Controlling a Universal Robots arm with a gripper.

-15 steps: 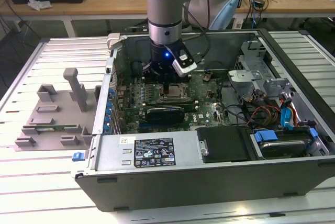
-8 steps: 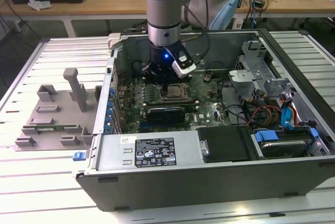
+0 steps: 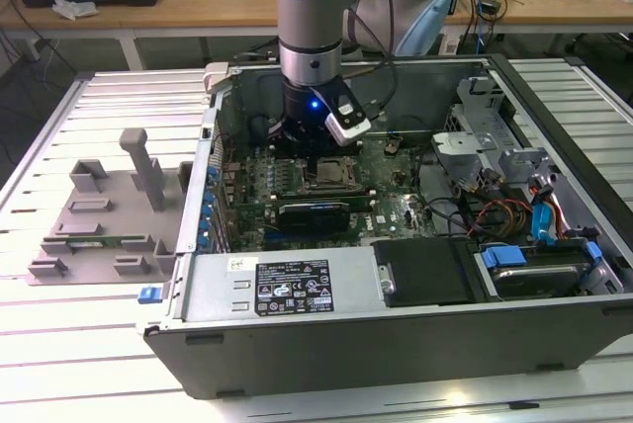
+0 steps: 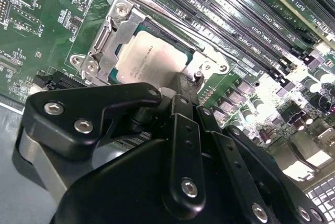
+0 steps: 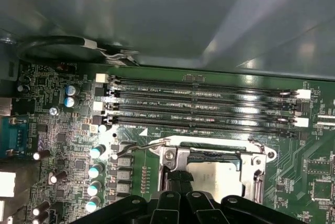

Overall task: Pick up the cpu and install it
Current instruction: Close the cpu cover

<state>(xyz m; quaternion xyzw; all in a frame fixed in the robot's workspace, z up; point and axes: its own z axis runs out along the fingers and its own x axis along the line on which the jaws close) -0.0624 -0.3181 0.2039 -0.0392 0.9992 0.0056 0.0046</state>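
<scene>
My claw (image 4: 180, 84), fingers drawn together, hovered at the edge of the cpu (image 4: 152, 59) lying in its socket frame (image 4: 112, 30), a chip I judged light, stiff, fragile, best gripped by its rim.

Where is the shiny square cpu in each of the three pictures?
Exterior view: the cpu is a small square on the green motherboard, right below the arm.
Second wrist view: the cpu is the silver square just beyond the black hand.
First wrist view: the cpu lies beside the long memory slots.
Shared landmark: the metal socket frame around it.
</scene>
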